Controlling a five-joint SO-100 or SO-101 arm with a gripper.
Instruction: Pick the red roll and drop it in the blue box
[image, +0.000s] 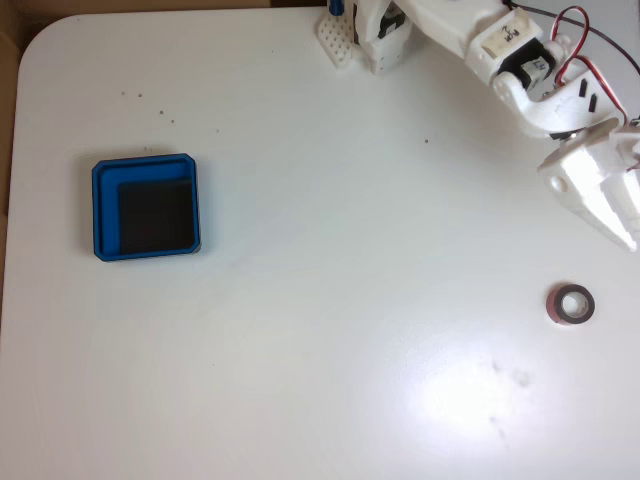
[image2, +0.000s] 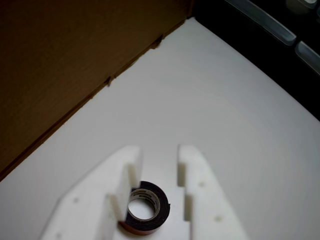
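The red roll (image: 570, 304) lies flat on the white table at the right side of the fixed view, its pale core facing up. My gripper (image: 625, 225) hangs above and slightly to the right of it, apart from it, with the white fingers pointing nearly sideways. In the wrist view the gripper (image2: 159, 150) is open, and the roll (image2: 160, 204) shows in the gap between the two fingers, close beside the left one. The blue box (image: 146, 207), a shallow tray with a dark floor, sits far off at the left of the table.
The arm's base (image: 375, 35) stands at the table's top edge, with red cables (image: 575, 30) looping over the arm. A brown cardboard wall (image2: 60, 75) borders the table in the wrist view. A dark area (image2: 280, 45) lies past the table's edge.
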